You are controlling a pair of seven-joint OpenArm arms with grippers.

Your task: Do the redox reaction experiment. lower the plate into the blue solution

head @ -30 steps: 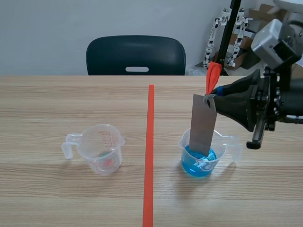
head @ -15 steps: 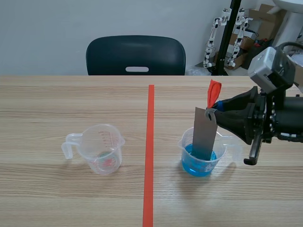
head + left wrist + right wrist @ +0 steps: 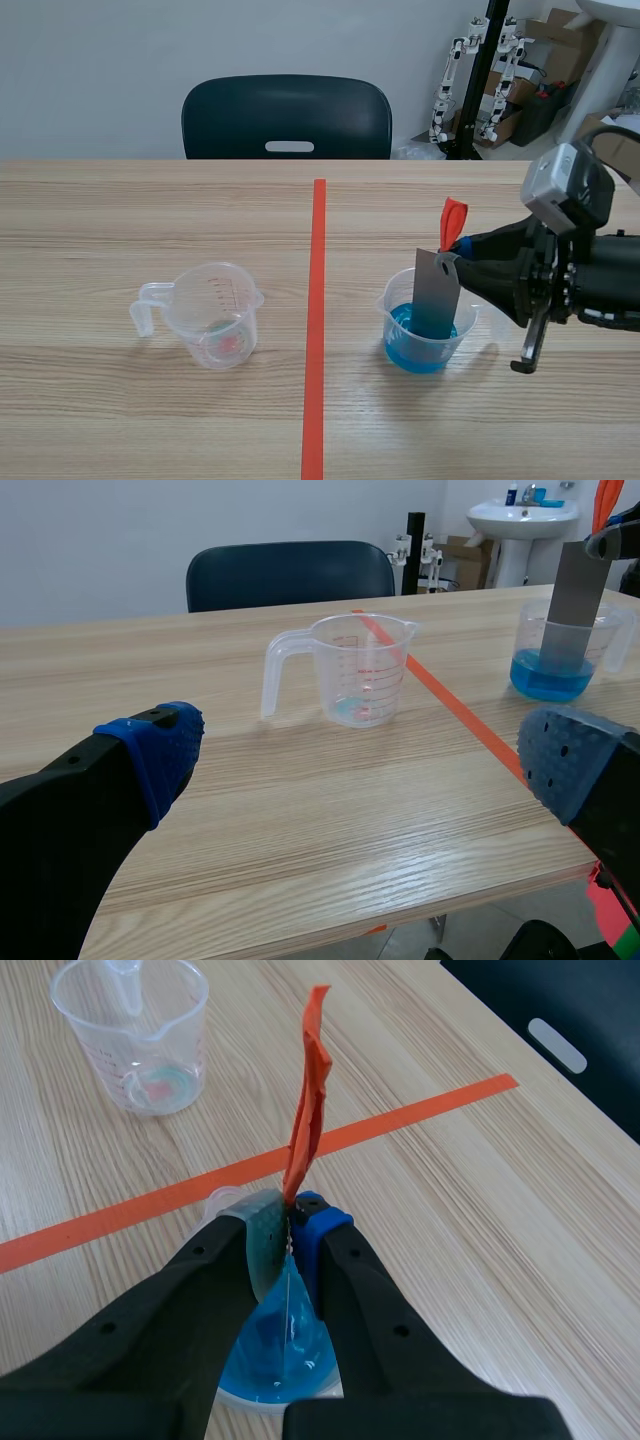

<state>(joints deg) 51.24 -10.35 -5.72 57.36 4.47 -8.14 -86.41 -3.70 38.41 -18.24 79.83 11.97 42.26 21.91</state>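
The flat grey metal plate (image 3: 436, 292) hangs just below my right gripper (image 3: 462, 250), its lower end dipped in the blue solution (image 3: 405, 352) in the clear plastic beaker (image 3: 390, 302). I clamp only its top corner, beside the orange-red ribbon (image 3: 451, 222), probably to keep clear of the liquid. My left gripper (image 3: 360, 760) is spread wide and empty.

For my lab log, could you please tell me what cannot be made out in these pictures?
The plate tip: scene view, sunk in the blue solution; depth unclear.
The plate face: right wrist view, edge-on, mostly behind the right gripper.
The second cup markings: scene view, too small to read.
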